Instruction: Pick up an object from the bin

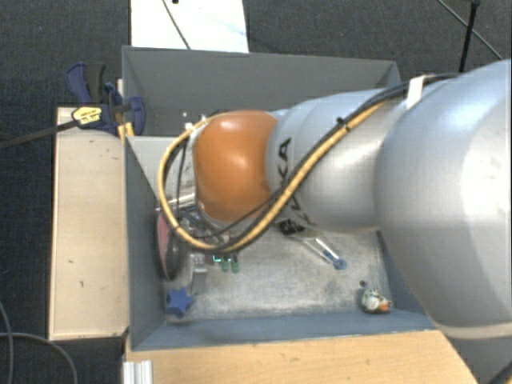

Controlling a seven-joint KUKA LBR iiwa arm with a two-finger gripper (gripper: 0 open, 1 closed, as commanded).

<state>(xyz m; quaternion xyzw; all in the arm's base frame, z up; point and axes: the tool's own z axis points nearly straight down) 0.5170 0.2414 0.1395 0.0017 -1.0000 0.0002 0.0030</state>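
Your gripper is hanging low by the left wall of the bin — whether spread or closed, you cannot tell; a pink round thing is leaning on that wall just beside it; a small blue piece is lying in the near-left corner.

On my feed I see the arm: fat rounded links, silver-grey, glossy. Black KUKA lettering on the link next to the wrist, partly covered. Smooth orange dome cover over the wrist. Yellow-and-black cable runs along the arm and loops round the cover; a white band crosses it higher up.
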